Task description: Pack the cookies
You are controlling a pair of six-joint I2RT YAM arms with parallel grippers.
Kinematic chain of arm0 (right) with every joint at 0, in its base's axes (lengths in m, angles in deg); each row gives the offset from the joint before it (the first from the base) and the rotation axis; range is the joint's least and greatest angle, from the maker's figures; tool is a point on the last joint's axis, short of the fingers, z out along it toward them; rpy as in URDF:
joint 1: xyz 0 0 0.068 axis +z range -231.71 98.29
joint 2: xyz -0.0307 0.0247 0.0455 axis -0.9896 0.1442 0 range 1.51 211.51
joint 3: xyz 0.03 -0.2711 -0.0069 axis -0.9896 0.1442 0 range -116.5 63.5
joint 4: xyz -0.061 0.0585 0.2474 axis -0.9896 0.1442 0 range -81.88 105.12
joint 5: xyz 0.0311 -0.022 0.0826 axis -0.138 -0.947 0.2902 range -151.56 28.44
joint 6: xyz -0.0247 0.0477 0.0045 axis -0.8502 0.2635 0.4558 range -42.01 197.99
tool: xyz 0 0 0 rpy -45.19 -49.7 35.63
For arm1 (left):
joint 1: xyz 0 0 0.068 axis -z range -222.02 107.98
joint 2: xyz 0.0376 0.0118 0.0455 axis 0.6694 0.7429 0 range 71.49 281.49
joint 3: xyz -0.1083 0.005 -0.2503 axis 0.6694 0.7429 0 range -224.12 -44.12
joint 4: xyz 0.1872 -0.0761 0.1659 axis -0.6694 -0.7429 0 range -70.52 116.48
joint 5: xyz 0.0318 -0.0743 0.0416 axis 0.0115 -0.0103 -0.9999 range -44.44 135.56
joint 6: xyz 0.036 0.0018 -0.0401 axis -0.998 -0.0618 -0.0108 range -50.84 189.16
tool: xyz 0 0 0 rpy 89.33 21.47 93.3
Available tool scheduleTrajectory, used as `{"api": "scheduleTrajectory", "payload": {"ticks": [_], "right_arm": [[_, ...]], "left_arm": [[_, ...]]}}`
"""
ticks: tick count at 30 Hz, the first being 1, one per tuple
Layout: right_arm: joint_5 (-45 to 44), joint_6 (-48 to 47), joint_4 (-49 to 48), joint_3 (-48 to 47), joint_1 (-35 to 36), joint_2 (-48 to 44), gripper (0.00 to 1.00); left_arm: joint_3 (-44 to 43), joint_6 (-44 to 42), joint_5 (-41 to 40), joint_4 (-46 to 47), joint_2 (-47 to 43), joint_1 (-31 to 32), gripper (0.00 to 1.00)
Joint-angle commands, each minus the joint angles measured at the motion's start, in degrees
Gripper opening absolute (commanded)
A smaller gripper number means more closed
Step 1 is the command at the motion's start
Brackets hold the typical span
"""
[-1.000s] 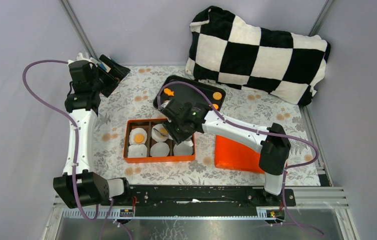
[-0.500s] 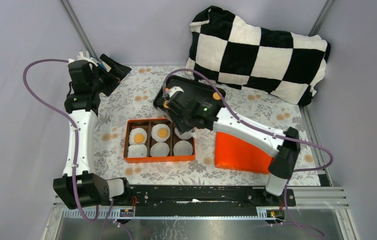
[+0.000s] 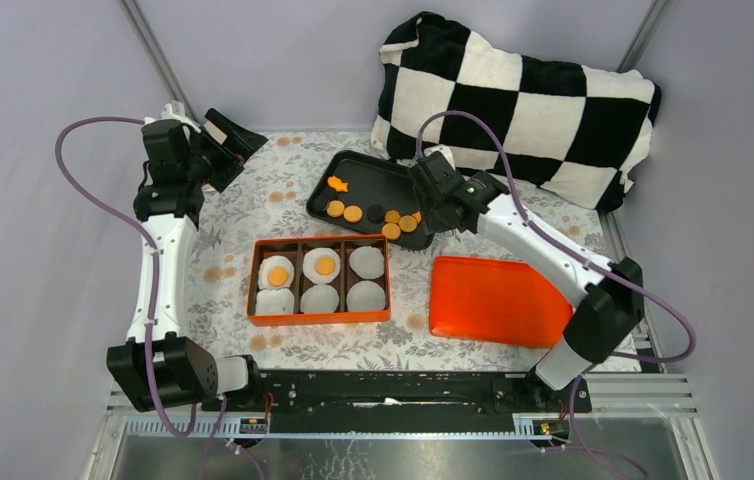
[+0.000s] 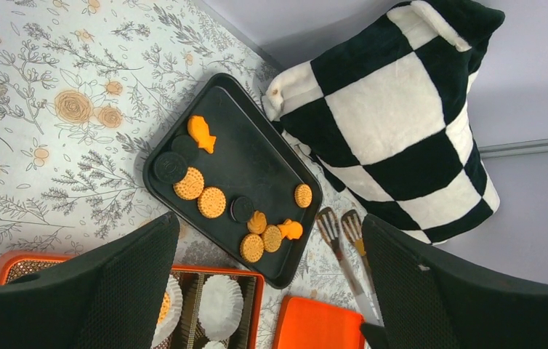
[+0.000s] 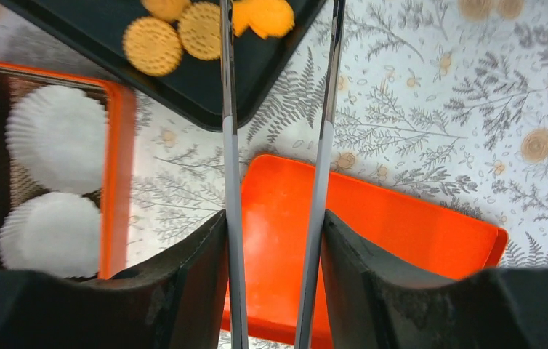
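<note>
Several round orange cookies [image 3: 352, 213] and a fish-shaped one [image 3: 337, 184] lie on a black tray [image 3: 373, 180]. They also show in the left wrist view [image 4: 211, 202]. An orange box [image 3: 253, 290] holds white paper cups; two cups hold a cookie [image 3: 278, 276]. My right gripper [image 3: 431, 205] is shut on metal tongs [image 5: 229, 145] over the tray's right end. In the right wrist view my right gripper [image 5: 273, 218] shows a shaped orange cookie [image 5: 264, 16] between the tong arms, whose tips are cut off. My left gripper [image 3: 228, 135] is open and empty, high at the back left [image 4: 270, 225].
An orange lid [image 3: 493, 300] lies flat to the right of the box. A black-and-white checked pillow [image 3: 523, 100] fills the back right corner. Dark round cookies [image 3: 374, 212] also lie on the tray. Grey walls close in both sides.
My right arm has swung with the tongs from over the box back and right to the tray's right end, uncovering the box's cups. The left arm has barely moved.
</note>
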Motion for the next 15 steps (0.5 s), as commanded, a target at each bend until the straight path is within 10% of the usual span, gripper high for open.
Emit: {"api": "scheduleTrajectory", "payload": {"ticks": [1,15], "right_arm": [[3.6,0.04,-4.32,0.85,-3.09,3.48,0.51],[7.73,0.99,-4.64,-3.8,-9.59,15.97,0.48]], "left_arm": [[0.48,0.04,0.96,2.51,-0.23,0.33,0.99],[1.21,-0.14,1.26,3.01,0.34,0.33,0.99]]}}
